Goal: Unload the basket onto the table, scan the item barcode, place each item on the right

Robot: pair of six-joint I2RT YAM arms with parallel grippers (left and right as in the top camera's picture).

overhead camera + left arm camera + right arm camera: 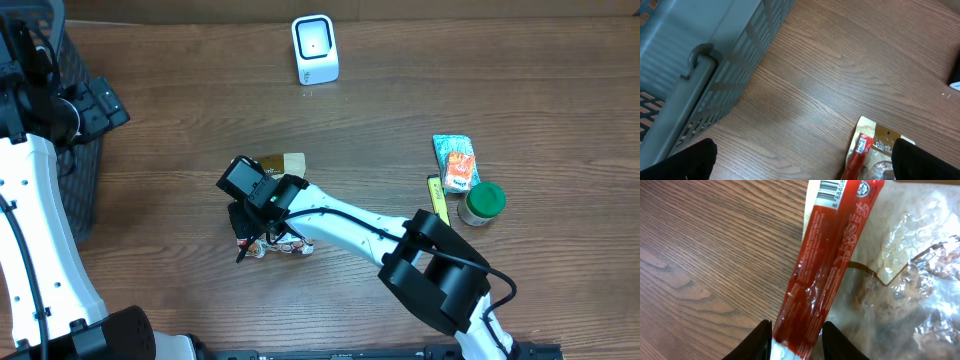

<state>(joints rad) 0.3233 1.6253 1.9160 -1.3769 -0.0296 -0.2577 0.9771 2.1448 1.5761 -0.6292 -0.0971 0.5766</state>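
jaws of the right gripper (pixel 799 336) stand narrow, one finger at each long edge of the red stick packet (pixel 825 275), at its lower end; whether they pinch it i cannot tell. the packet lies on a clear snack bag (pixel 910 280), well apart from the white scanner (pixel 315 48), on the robot's side of it. the left gripper (pixel 807 162) gapes wide and empty, far off to the scanner's left beside the grey basket (pixel 700 65)

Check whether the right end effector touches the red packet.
Not clearly touching. The right wrist view shows the right end effector with fingers on both sides of the red packet.
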